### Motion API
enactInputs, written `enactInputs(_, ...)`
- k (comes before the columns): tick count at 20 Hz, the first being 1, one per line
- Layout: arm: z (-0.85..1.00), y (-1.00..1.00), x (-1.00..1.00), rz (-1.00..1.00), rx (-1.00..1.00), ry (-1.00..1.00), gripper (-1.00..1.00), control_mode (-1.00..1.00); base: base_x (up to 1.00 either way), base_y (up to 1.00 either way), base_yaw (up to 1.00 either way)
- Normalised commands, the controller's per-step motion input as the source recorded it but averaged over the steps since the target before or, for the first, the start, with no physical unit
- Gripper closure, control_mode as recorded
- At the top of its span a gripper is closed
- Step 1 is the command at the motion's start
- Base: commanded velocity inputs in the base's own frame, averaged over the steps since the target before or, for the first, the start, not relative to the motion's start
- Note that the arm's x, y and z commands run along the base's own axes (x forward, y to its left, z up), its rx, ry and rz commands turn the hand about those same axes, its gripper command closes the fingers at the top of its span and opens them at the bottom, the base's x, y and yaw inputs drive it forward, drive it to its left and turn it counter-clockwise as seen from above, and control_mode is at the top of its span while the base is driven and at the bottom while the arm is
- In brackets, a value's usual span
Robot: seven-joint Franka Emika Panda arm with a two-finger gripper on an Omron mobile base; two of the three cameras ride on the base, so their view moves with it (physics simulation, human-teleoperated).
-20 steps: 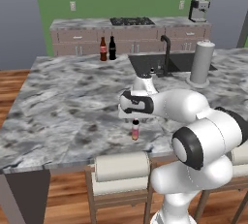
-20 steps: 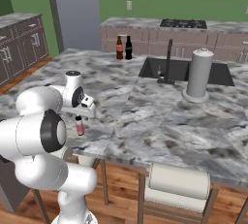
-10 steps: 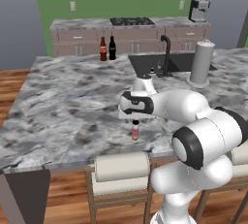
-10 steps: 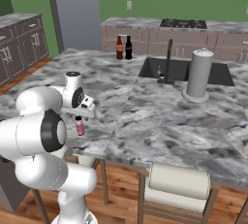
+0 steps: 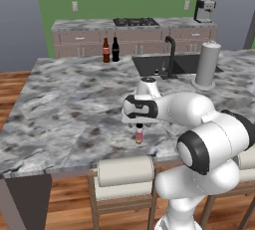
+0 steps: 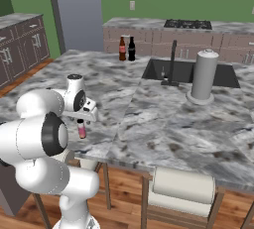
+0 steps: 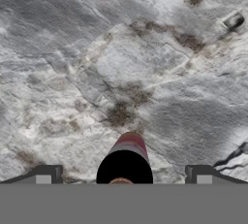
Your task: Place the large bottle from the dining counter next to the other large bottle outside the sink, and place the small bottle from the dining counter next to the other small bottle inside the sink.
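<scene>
Hand view: gripper (image 7: 123, 177) poised over the small bottle (image 7: 127, 157)
Fingers spread wide apart, gripping nothing; the bottle stood upright on the dining counter (image 5: 69, 104) directly beneath, between both tips

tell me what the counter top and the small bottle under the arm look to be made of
The dining counter: polished stone, likely marble, going by its grey-and-white veining. The small bottle: pinkish-red body, paler upper part, dark cap; glass or plastic, can't tell.
</scene>
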Motion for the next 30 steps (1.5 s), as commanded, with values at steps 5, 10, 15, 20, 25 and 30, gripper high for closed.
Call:
enactInputs(5, 0.00, 0.00, 0.00, 0.00, 0.00, 0.00, 1.00, -1.00, 0.00, 0.00, 0.00)
enactInputs(10, 0.00, 0.00, 0.00, 0.00, 0.00, 0.00, 1.00, -1.00, 0.00, 0.00, 0.00)
enactInputs(15, 0.00, 0.00, 0.00, 0.00, 0.00, 0.00, 1.00, -1.00, 0.00, 0.00, 0.00)
enactInputs(20, 0.15, -0.14, -0.22, 0.00, 0.01, 0.00, 1.00, -1.00, 0.00, 0.00, 0.00)
enactInputs(25, 0.61, -0.10, -0.22, 0.00, 0.04, 0.00, 1.00, -1.00, 0.00, 0.00, 0.00)
enactInputs(30, 0.60, -0.02, -0.16, 0.00, 0.01, 0.00, 1.00, -1.00, 0.00, 0.00, 0.00)
